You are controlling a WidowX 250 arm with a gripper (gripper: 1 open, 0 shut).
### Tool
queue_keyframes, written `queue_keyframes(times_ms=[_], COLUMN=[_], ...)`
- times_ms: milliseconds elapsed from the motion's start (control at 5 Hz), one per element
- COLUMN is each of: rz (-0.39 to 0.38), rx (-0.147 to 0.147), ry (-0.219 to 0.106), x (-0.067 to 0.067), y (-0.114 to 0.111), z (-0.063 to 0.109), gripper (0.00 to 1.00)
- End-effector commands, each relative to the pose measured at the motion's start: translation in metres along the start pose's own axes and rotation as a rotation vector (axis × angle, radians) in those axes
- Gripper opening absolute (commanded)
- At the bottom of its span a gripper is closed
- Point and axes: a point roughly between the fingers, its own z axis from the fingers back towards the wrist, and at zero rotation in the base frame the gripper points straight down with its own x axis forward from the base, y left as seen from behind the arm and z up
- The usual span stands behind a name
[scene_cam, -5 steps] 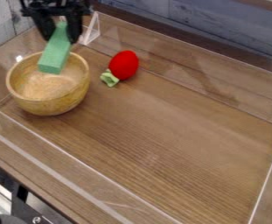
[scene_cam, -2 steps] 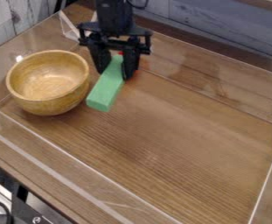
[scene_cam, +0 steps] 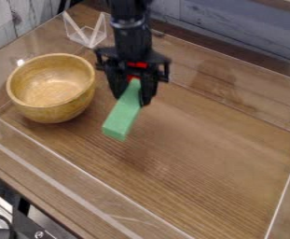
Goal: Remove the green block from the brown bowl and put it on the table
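The green block (scene_cam: 125,114) hangs tilted over the table (scene_cam: 210,159), its upper end between the fingers of my gripper (scene_cam: 136,86), which is shut on it. Its lower end points down and to the left, close to the tabletop; I cannot tell if it touches. The brown bowl (scene_cam: 50,87) stands to the left of the gripper with nothing inside it, a short gap away from the block.
Clear acrylic walls (scene_cam: 278,121) edge the tabletop on all sides. A clear stand (scene_cam: 85,33) sits at the back behind the bowl. The red strawberry toy is hidden behind the arm.
The gripper has carried the green block from above the bowl to the right and forward, and now holds it lower over the table's middle.
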Motion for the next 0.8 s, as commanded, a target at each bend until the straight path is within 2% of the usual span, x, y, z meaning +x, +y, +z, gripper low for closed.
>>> queue_keyframes(times_ms=[0, 200, 600], rz=[-0.036, -0.068, -0.089], rx=[-0.006, -0.009, -0.037], ry=[-0.036, -0.043, -0.047], x=[0.002, 0.002, 0.001], y=[-0.008, -0.012, -0.010], z=[-0.010, -0.025, -0.033], gripper=[0.00, 0.00, 0.00])
